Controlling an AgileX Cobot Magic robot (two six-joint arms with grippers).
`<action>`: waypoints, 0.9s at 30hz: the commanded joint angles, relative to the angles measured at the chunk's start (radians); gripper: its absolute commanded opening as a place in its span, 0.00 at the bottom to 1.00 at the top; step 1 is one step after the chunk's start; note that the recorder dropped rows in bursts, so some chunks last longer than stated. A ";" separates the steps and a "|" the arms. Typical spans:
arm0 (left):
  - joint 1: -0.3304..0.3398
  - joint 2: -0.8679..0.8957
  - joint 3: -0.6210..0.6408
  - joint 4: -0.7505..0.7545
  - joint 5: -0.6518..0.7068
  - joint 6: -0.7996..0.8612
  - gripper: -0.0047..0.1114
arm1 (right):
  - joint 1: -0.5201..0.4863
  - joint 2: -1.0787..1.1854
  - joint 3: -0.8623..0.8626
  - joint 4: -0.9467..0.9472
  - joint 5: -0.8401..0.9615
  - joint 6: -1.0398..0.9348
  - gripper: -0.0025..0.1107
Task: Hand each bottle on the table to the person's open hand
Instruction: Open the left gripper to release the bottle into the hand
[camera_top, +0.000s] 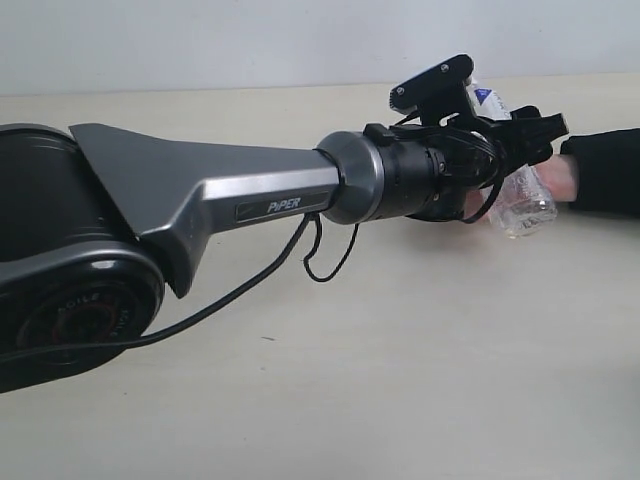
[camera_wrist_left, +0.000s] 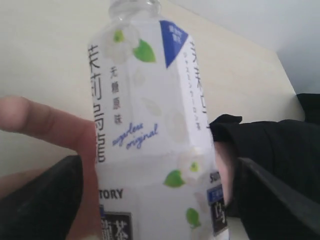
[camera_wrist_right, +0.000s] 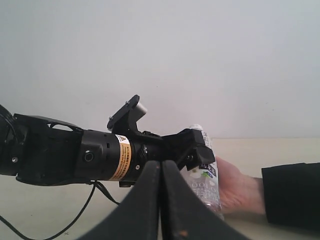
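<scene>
Handover step: I judge the bottle (camera_wrist_left: 155, 135) is being given over now; I should pull the left hand (camera_top: 515, 135) straight back only when the person holds it firmly.
Left hand state: its fingers (camera_wrist_left: 40, 205) stand wide on both sides of the bottle, apart from the label, so open, not pressing.
Bottle place: above the desk (camera_top: 350, 380), standing tilted in the person's hand (camera_wrist_right: 237, 187), the thumb (camera_wrist_left: 45, 122) touching its label.
Right hand state: closed, empty, fingers (camera_wrist_right: 150, 200) together, well apart from the bottle.
Risk: I think a sideways retreat could knock the bottle from the palm.
</scene>
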 joint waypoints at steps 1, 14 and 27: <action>0.001 -0.004 -0.008 0.007 0.005 -0.004 0.72 | -0.003 -0.006 0.005 -0.005 -0.003 -0.005 0.02; 0.001 -0.086 -0.008 -0.007 0.024 0.013 0.72 | -0.003 -0.006 0.005 -0.005 -0.003 -0.005 0.02; 0.001 -0.263 -0.008 -0.120 0.111 0.415 0.56 | -0.003 -0.006 0.005 -0.005 -0.003 -0.005 0.02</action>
